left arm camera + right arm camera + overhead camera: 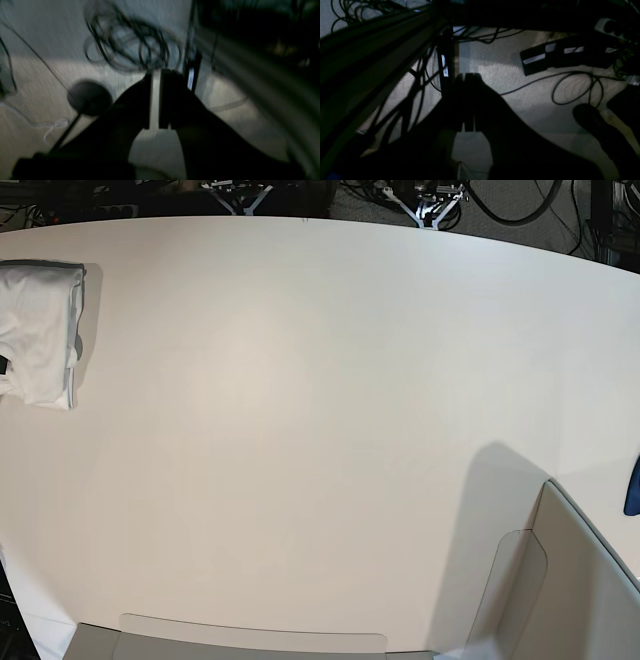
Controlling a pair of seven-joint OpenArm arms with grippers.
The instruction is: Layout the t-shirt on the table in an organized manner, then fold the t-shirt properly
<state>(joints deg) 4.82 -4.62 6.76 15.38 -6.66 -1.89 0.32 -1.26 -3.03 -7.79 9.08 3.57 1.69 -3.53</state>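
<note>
The t-shirt (38,330) lies folded into a compact white bundle at the far left edge of the table (300,430), plain white side up. Both grippers show at the top of the base view. Both wrist cameras look at the floor beside the table. My left gripper (155,73) hangs over the floor with its dark fingers almost together, only a thin slit between them and nothing in it. The fingers of my right gripper (467,75) are pressed together, also holding nothing.
A grey panel (560,580) stands at the table's near right corner, and a blue object (633,485) pokes in at the right edge. On the floor lie a cable coil (130,42), a round dark stand base (88,97), a black box (545,57) and a power strip (610,27).
</note>
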